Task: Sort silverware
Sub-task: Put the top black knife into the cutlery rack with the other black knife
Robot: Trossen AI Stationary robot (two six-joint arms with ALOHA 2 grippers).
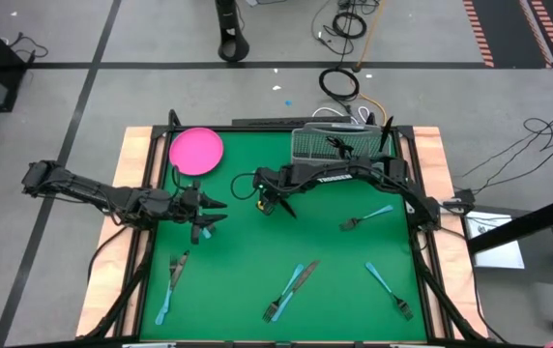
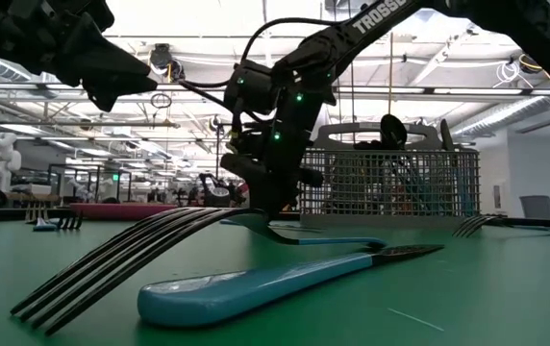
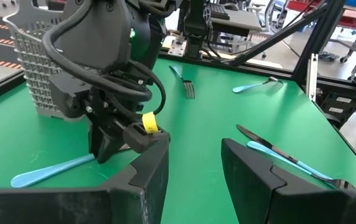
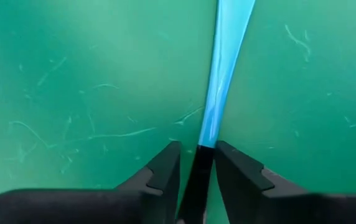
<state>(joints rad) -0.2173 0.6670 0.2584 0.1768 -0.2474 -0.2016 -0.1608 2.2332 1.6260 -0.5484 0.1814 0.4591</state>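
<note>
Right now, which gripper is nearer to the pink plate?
The left gripper. It hovers just below the pink plate in the high view. The right gripper is farther off toward the table's middle, closing around a utensil.

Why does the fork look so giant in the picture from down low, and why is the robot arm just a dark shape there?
In the low view the fork lies right by the camera, so it looms huge and its tines look soft; the right gripper is dark against bright ceiling lights. In the high view the same pieces look tiny. In the right wrist view the blue handle is blurry, being so close.
</note>
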